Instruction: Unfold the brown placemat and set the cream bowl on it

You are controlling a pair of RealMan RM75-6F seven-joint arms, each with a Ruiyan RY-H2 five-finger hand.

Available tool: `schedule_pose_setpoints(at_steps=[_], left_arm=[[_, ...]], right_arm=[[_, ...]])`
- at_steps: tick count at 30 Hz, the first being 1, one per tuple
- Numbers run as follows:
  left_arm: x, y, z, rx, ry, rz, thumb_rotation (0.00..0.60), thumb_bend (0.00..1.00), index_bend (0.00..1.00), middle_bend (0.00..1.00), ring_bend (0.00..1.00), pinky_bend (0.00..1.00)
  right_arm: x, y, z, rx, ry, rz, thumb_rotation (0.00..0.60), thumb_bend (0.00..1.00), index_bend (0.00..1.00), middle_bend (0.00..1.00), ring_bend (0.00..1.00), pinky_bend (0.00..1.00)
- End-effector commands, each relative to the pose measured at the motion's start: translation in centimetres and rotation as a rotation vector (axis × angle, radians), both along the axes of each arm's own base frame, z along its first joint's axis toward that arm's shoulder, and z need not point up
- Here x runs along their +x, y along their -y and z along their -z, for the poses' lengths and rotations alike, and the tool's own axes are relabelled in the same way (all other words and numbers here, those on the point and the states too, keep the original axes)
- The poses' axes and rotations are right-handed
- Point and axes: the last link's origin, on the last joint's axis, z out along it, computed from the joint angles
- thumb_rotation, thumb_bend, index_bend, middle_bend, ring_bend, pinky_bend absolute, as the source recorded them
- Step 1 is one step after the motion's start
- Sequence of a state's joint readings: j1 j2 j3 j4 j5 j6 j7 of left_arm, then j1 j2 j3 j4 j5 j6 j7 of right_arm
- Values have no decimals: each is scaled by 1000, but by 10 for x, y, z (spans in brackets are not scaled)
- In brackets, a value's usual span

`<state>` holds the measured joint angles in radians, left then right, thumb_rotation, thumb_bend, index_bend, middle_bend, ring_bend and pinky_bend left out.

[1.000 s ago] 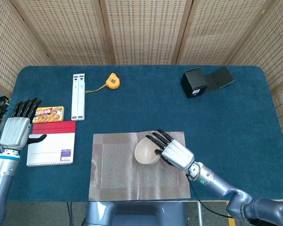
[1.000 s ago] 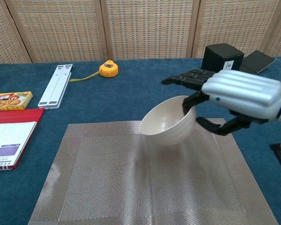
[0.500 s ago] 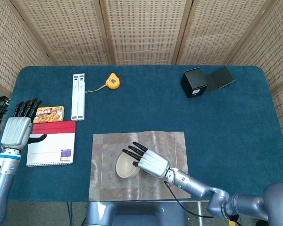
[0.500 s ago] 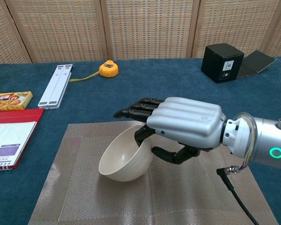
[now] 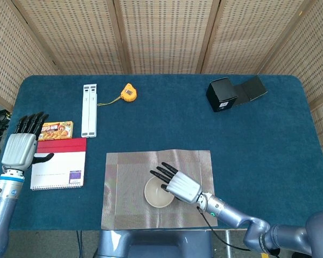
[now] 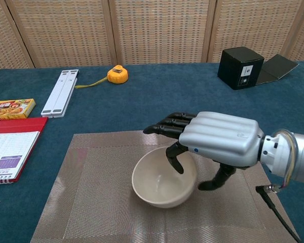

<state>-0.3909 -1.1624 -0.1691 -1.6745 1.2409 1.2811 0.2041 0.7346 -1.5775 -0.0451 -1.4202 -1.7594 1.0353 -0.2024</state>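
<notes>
On the unfolded brown placemat, our right hand is letting go of the upright cream bowl's rim; our left hand hovers open-fingered beside a red notebook.

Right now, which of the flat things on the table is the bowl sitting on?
The brown placemat, lying unfolded at the near edge with the cream bowl upright on it. The red notebook and the curry box lie at the left, bearing nothing.

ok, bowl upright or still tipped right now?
Upright. The cream bowl sits mouth-up on the spread brown placemat, rim level, inside empty. The right hand has a finger inside the rim and the thumb outside.
</notes>
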Motion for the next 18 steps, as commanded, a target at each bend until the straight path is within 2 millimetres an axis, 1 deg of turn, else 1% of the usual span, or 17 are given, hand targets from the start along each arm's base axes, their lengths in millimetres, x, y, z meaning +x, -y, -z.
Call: schedule_pose_setpoints(at_steps=[1, 3, 5, 7, 8, 9, 10, 14, 16, 18], left_arm=[[0, 1, 0, -1, -2, 1, 600, 0, 0, 0, 0, 0], [1, 1, 1, -3, -4, 3, 600, 0, 0, 0, 0, 0], [1, 1, 1, -3, -5, 4, 600, 0, 0, 0, 0, 0], [1, 2, 1, -1, -7, 5, 600, 0, 0, 0, 0, 0], [1, 2, 1, 0, -8, 6, 600, 0, 0, 0, 0, 0], [1, 2, 0, 4, -13, 8, 600, 0, 0, 0, 0, 0], [1, 2, -1, 11, -23, 13, 600, 0, 0, 0, 0, 0], [0, 6, -1, 17, -36, 21, 600, 0, 0, 0, 0, 0], [-1, 11, -1, 17, -38, 25, 600, 0, 0, 0, 0, 0], [-1, 16, 0, 18, -37, 29, 600, 0, 0, 0, 0, 0]], right_arm=[[-7, -7, -8, -16, -14, 1, 600, 11, 210, 0, 0, 0], [-10, -9, -13, -28, -20, 4, 600, 0, 143, 0, 0, 0], [-14, -11, -19, -43, -27, 4, 600, 0, 98, 0, 0, 0], [-22, -13, -33, -84, -37, 5, 600, 0, 60, 0, 0, 0], [-23, -14, -36, -91, -38, 5, 600, 0, 47, 0, 0, 0], [-28, -14, -44, -123, -45, 3, 600, 0, 39, 0, 0, 0], [-36, -13, -57, -184, -59, -8, 600, 0, 35, 0, 0, 0], [-61, -14, -91, -314, -88, -6, 600, 0, 26, 0, 0, 0], [-81, -13, -114, -398, -107, 26, 600, 0, 21, 0, 0, 0], [-95, -14, -130, -451, -112, 60, 600, 0, 11, 0, 0, 0]])
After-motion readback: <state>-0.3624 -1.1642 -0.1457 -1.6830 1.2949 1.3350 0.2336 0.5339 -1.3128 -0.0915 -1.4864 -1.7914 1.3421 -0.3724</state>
